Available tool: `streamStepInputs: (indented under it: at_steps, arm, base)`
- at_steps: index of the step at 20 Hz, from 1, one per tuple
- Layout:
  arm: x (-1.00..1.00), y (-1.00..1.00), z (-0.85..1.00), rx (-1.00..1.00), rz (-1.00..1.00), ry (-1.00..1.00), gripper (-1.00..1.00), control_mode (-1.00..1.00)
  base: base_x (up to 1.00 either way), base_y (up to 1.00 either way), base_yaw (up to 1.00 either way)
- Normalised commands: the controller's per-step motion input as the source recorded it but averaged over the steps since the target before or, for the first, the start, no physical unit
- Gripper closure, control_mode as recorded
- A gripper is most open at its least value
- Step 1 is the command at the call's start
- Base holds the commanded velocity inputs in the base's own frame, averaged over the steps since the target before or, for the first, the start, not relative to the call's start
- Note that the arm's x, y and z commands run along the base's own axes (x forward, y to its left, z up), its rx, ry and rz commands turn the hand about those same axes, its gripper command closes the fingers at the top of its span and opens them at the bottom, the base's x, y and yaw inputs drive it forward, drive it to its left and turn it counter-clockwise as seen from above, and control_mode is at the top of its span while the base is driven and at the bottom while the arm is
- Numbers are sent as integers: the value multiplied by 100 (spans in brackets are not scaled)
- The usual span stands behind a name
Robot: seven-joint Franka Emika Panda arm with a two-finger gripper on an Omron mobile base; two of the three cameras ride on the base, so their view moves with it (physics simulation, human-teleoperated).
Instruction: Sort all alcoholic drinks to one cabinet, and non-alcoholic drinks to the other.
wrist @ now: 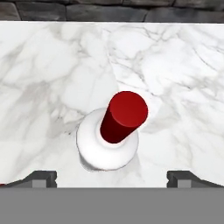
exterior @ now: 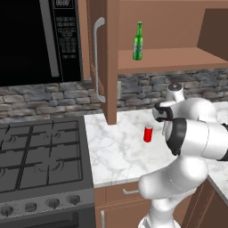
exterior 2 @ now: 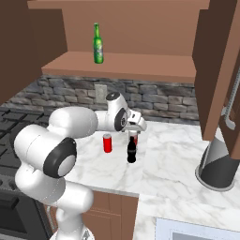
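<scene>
My gripper is open and hangs short of the white bottle, whose red cap points up ahead of the two fingertips, clear of both. In the right base view the gripper hovers over the marble counter, just behind the small black cola bottle. The red can stands upright to the left of it. The green bottle stands on the shelf of the open wall cabinet.
The cabinet's open door with its grey handle juts out over the counter beside the stove and microwave. A second open door hangs at the right, above a grey conical vessel. A stone backsplash runs behind.
</scene>
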Motion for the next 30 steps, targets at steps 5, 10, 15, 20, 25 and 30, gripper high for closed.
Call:
streamStepInputs:
  at_steps: [5,10,15,20,25,30]
  arm:
    - [22,-2,-5,0,0,0,-100,-100]
    - [11,-4,-6,0,0,0,-100,-100]
    - [11,-5,-10,1,0,0,-100,-100]
    - [2,-6,-13,2,0,0,-100,-100]
    - [0,-3,-11,2,0,0,100,-100]
    - [0,0,-1,3,0,0,100,-100]
  base:
    - [0,0,0]
    - [0,0,0]
    - [0,0,0]
    - [0,0,0]
    - [0,0,0]
    - [0,0,0]
